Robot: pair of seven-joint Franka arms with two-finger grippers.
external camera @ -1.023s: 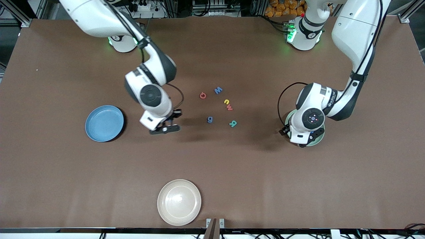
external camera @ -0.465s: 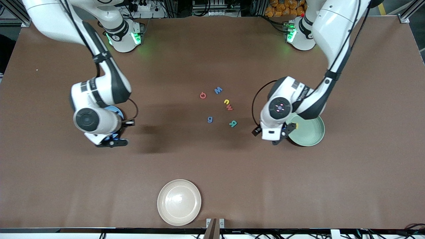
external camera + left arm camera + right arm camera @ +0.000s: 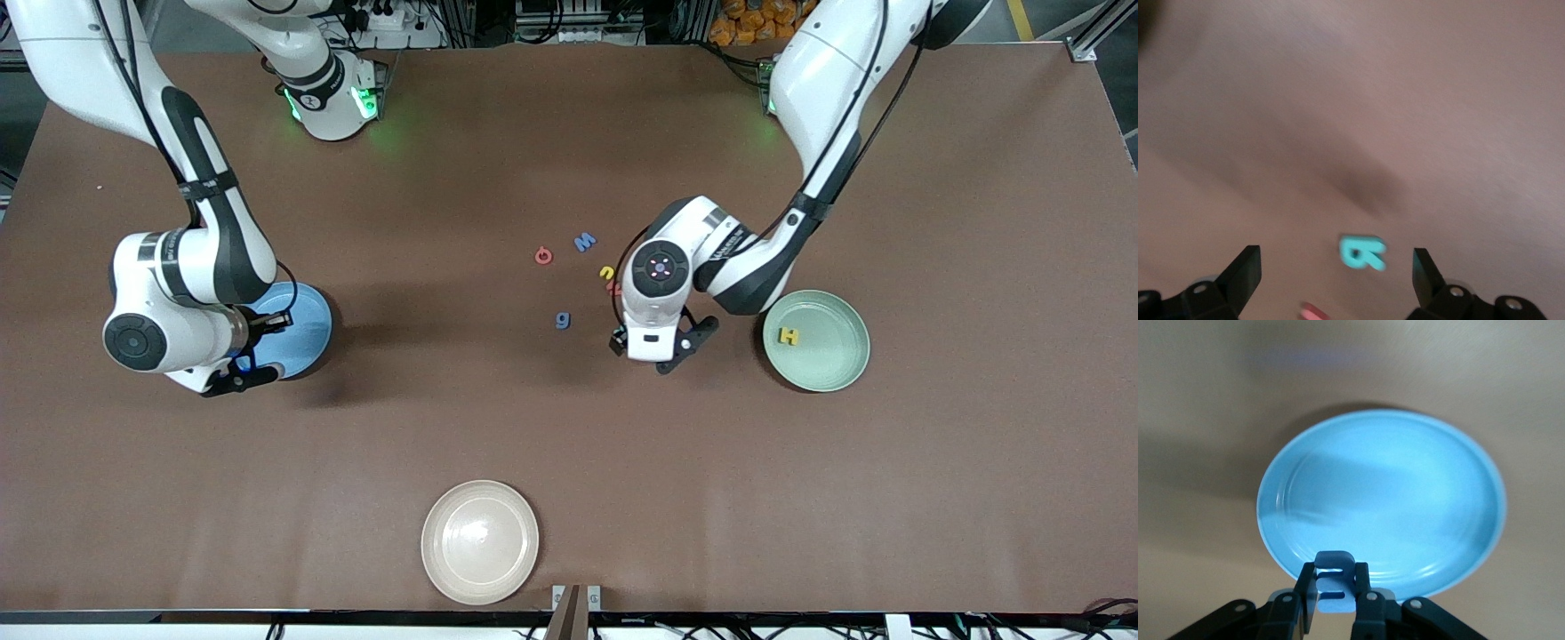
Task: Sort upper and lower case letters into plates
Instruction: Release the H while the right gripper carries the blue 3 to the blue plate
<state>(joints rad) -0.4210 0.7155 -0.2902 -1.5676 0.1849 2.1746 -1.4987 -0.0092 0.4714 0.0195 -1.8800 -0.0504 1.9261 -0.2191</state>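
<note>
The right gripper (image 3: 1335,603) hangs over the near rim of the bright blue round plate (image 3: 307,324), its fingers clamped on a small flat blue toy letter (image 3: 1335,580). To do this step well, I think it should move a little more over the middle of the plate and go low before opening, so the light letter does not bounce out. The left gripper (image 3: 1335,283), fingers wide apart, is over the small teal letter (image 3: 1363,252) on the brown table (image 3: 569,444), near the pale mint green plate (image 3: 836,369) that holds a yellow letter (image 3: 789,335). Half a second ago the right gripper was at the plate's near edge too, and the left one was just leaving the green plate.
</note>
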